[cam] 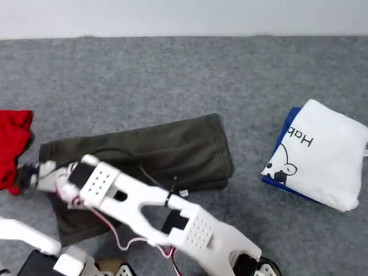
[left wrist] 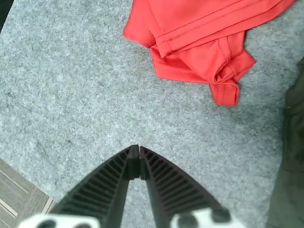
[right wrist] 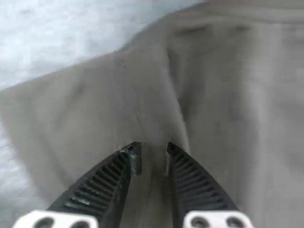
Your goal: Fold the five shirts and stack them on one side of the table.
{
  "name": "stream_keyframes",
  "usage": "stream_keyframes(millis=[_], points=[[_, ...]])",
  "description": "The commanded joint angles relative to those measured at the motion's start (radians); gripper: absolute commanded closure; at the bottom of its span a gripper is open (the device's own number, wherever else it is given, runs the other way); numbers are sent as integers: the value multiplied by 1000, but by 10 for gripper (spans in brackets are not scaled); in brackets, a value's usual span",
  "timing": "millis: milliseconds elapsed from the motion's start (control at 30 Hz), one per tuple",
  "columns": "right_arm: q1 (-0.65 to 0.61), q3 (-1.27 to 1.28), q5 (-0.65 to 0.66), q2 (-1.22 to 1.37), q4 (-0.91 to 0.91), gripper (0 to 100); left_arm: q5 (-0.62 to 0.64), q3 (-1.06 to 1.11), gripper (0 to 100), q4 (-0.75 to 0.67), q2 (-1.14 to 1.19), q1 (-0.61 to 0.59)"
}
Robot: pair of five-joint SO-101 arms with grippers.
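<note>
The red shirt point(cam: 12, 144) lies at the left edge; the left gripper point(left wrist: 139, 164) hangs near it, fingers point(left wrist: 118, 175) together. The right gripper point(right wrist: 151, 159), fingertips slightly apart, sits low on the olive shirt point(cam: 167, 149) in the centre; it may catch only one layer and spoil the fold

Probably a robotics lab or test room: a counter point(cam: 172, 75) covered in grey felt against a bare white wall point(cam: 184, 17), white printed arms point(cam: 149, 207) with exposed wiring point(cam: 113, 231), and wood-pattern floor point(left wrist: 14, 190).

open grey mat point(cam: 172, 75) beyond olive shirt point(cam: 172, 149), folded stack point(cam: 325, 155) right
</note>
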Motion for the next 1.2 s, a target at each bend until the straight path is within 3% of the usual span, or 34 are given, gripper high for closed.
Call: stream_keyframes(millis=[0, 233, 600, 867, 1167], points=[[71, -8, 2, -13, -61, 898, -6, -2, 994, 2, -2, 5], [105, -15, 0, -19, -41, 898, -6, -2, 994, 2, 2, 5], [-73, -163, -60, -25, 266, 893, -6, 42, 994, -54, -5, 5], [-117, -169, -61, -5, 306, 829, -8, 45, 994, -51, -5, -5], [-119, -169, -60, -47, 329, 849, -8, 45, 994, -52, -5, 0]])
